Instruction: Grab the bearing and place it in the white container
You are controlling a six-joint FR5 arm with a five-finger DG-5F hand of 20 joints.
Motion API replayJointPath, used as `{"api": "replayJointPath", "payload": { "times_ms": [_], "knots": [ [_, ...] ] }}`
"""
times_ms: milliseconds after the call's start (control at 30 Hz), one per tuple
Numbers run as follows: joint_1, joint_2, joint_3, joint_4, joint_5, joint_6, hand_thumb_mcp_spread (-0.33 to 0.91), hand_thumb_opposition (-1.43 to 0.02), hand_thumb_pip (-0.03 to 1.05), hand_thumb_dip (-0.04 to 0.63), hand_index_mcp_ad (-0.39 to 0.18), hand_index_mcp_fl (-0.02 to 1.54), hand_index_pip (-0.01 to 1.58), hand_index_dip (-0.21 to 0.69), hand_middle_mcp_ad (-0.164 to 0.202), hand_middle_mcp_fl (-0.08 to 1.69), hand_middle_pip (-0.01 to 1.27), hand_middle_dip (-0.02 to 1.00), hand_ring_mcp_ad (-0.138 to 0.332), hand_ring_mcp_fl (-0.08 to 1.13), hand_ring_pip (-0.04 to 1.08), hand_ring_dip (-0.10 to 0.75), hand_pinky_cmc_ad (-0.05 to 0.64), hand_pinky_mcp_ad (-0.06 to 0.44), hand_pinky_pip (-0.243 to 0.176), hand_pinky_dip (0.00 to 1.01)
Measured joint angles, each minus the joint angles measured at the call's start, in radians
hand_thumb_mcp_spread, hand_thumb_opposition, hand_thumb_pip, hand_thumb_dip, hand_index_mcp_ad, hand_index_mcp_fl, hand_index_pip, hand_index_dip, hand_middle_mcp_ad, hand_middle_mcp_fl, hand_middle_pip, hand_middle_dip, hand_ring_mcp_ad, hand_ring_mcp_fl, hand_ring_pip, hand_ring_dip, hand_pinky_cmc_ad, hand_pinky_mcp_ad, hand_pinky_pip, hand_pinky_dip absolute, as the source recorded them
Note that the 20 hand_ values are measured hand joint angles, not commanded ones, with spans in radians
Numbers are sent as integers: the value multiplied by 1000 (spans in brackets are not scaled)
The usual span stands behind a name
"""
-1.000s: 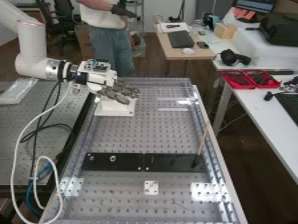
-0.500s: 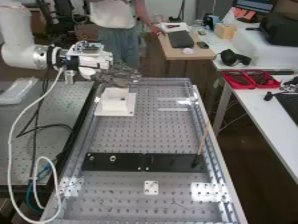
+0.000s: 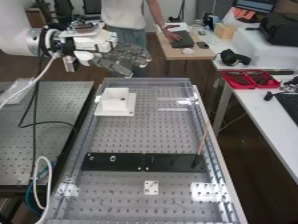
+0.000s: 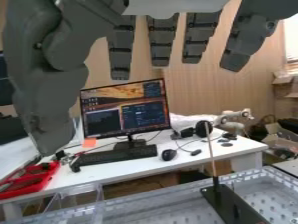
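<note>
And up goes the hand [image 3: 120, 56], lifted away from over the container [image 3: 114, 106], fingers relaxed and holding nothing, so the placing is probably done

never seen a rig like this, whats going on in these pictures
This is a white robot arm with a dark grey hand at its end. The high view comes from a fixed camera above the bench's near end; the wrist view comes from a camera on the arm, so fingers hang into it. On the perforated bench stand a white container and, nearer the fixed camera, a black plate with a thin rod and small round pieces. I can't tell whether one is the bearing. The hand is open, apparently holding nothing.
</note>
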Motion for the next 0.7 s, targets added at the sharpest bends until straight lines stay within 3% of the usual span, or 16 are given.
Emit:
{"api": "replayJointPath", "payload": {
  "times_ms": [267,700],
  "knots": [
    [-62,-47,81,-24,-37,-32,360,-726,382,161,-162,253,115,188,58,51,138,194,129,0,94,106,353,293,-61,168],
    [-168,-117,210,-82,-232,-82,358,-726,384,145,-159,258,112,169,59,56,140,197,133,0,99,106,353,293,-61,173]
  ]
}}
